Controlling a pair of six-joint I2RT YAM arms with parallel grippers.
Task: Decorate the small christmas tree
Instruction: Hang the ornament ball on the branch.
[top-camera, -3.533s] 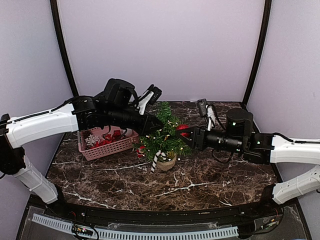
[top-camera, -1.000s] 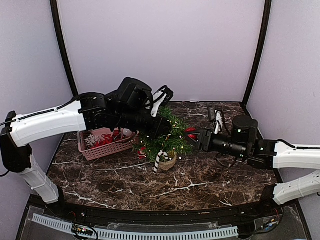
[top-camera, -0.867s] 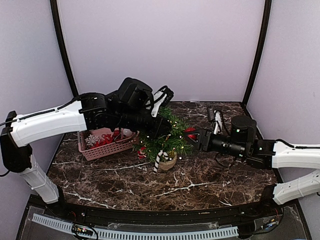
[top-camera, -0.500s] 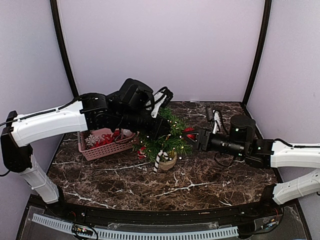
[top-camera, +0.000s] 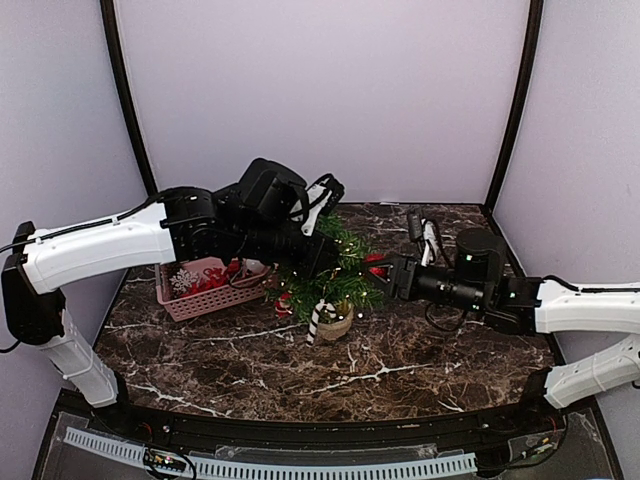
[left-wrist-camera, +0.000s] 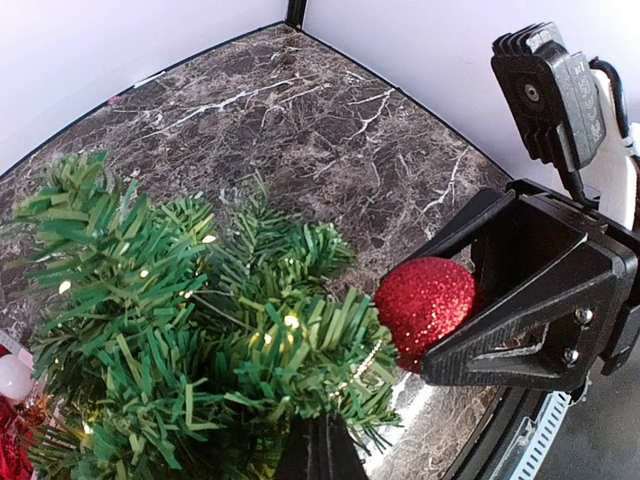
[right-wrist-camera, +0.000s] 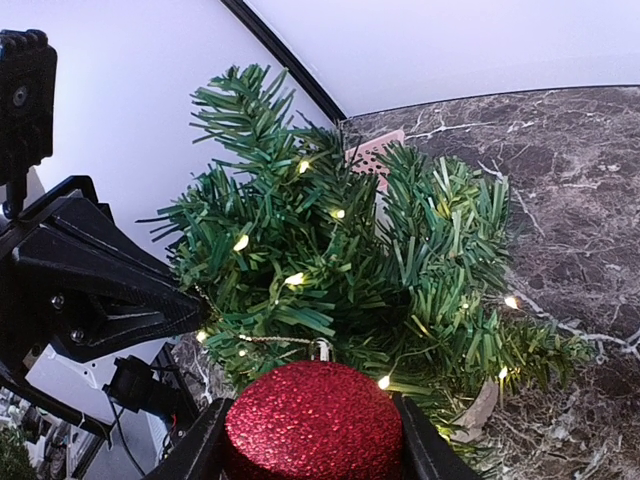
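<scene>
On counter (top-camera: 400, 350), centre toward back edge: small christmas tree (top-camera: 335, 275) | step: hanging red bauble (left-wrist-camera: 425, 305) | right hand (top-camera: 388, 268) clamps bauble at tree's right branches | left hand (left-wrist-camera: 318, 455) pinched shut in foliage (contents unclear) | next: hook bauble on, release.

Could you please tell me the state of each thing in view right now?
small christmas tree, upright in its pot, lights lit.
red glitter ball, gripped in the right end effector.
left end effector, shut at the foliage.
pink basket, holding ornaments.
candy cane, hanging low on the tree.
</scene>
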